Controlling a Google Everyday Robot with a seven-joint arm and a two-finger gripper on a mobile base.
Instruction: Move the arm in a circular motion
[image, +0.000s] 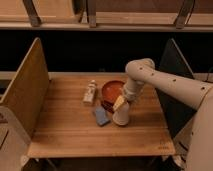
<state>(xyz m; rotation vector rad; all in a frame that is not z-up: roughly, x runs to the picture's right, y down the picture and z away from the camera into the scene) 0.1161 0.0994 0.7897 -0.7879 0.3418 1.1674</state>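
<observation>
The cream-white arm (170, 85) reaches in from the right edge, bends at a rounded elbow (139, 69) and drops toward the middle of the wooden table (65, 132). Its pale yellowish gripper (119, 103) hangs at the front rim of a red-orange bowl (111, 91), just above a small white upturned cup (120, 115).
A blue flat object (101, 117) lies left of the cup. A small pale bottle (90, 92) lies left of the bowl. Upright panels stand at the table's left side (24, 90) and right side (172, 80). A dark shelf gap runs behind.
</observation>
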